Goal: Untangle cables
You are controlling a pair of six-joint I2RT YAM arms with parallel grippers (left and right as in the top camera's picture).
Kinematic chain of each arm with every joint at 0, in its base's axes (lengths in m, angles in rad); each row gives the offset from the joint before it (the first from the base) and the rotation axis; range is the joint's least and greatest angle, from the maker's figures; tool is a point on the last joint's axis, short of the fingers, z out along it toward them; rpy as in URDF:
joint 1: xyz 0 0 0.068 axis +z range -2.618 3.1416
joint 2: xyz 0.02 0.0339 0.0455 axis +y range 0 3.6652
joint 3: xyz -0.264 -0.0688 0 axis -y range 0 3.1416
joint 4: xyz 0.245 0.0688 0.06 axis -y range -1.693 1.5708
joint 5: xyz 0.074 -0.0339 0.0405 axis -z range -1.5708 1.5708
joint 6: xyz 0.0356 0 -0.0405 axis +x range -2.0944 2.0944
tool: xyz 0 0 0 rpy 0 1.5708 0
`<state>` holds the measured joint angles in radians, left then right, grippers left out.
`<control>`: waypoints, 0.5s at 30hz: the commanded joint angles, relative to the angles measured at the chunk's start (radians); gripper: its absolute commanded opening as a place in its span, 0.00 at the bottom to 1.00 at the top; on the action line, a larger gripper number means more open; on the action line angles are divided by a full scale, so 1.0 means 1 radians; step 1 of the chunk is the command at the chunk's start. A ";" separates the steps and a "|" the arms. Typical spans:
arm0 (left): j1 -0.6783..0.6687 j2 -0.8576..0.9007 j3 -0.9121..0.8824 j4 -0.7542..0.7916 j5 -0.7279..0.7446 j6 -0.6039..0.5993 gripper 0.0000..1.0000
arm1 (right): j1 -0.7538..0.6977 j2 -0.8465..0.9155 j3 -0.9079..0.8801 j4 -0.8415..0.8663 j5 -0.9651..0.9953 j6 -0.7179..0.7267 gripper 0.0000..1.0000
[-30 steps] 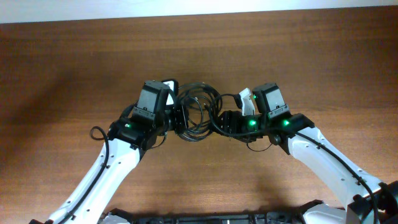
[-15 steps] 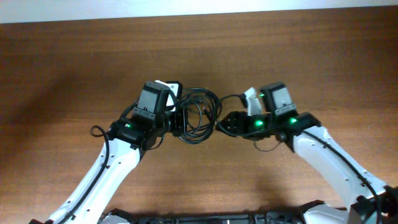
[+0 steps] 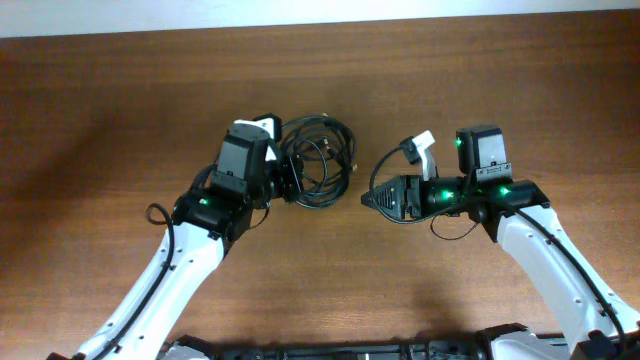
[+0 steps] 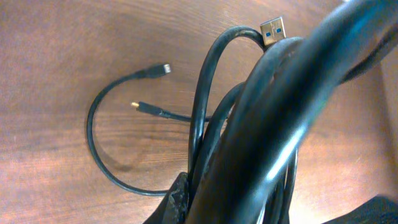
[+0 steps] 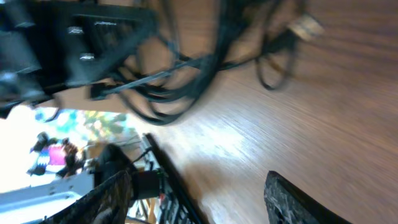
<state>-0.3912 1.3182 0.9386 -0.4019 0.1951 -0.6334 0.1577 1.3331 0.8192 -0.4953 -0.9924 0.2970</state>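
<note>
A brown wooden table [image 3: 100, 250] meets a white strip [image 3: 300, 12] behind.

No text, label, brand, number or sign can be read on anything in any of these views.

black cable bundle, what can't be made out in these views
Overhead: the thin black cable bundle is too small to trace crossings; the left gripper blends into it.
Left wrist: the bundle, blurred against the lens, covers the fingers; grip unclear.
Right wrist: motion blur smears the bundle.
</note>
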 commanded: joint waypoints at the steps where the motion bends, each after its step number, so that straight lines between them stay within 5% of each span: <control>1: 0.036 -0.021 0.003 -0.029 0.015 -0.290 0.00 | 0.000 -0.006 0.015 -0.037 0.116 0.060 0.66; 5: 0.054 -0.021 0.003 -0.064 0.024 -0.375 0.01 | 0.000 -0.003 0.015 -0.039 0.114 0.060 0.66; 12: 0.025 -0.021 0.003 -0.063 0.153 -0.079 0.00 | 0.037 -0.001 0.015 0.040 0.114 0.198 0.65; 15: -0.004 -0.021 0.003 -0.062 0.148 -0.068 0.01 | 0.079 -0.001 0.015 0.117 0.115 0.275 0.57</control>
<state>-0.3687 1.3182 0.9386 -0.4706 0.3077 -0.7788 0.1982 1.3334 0.8192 -0.4248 -0.8825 0.4816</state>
